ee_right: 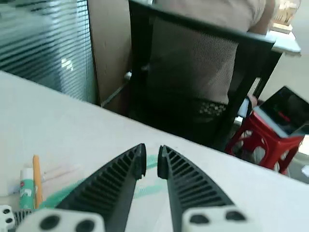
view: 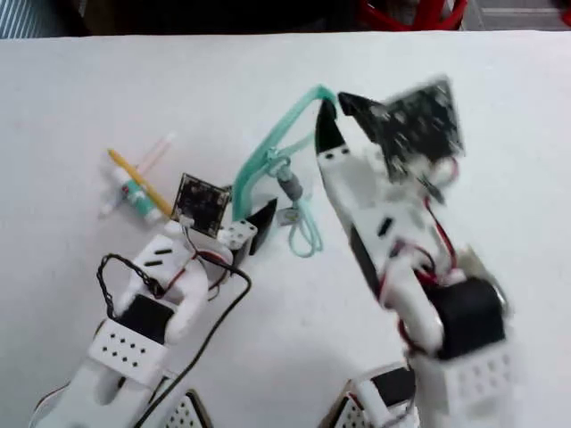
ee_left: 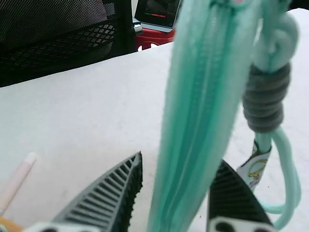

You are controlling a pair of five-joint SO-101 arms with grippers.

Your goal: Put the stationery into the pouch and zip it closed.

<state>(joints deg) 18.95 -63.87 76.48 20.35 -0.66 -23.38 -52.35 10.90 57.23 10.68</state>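
At the left, the stationery, a pencil point(view: 134, 178), a pink pen point(view: 157, 148) and a glue stick point(view: 138, 198), lay bunched on the tabletop point(view: 107, 98). Beside it the left gripper point(ee_left: 179, 162) had its jaws apart, straddling the near end of the teal pouch point(view: 268, 152). At the pouch's far end, the right gripper point(ee_right: 151, 154) had its jaws almost together.

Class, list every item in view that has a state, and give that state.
pouch: on edge, zip unclear
left gripper: open, astride the pouch
right gripper: at the pouch's other end
pencil: lying on the table, outside the pouch
glue stick: lying beside the pencil, outside
pink pen: lying outside too
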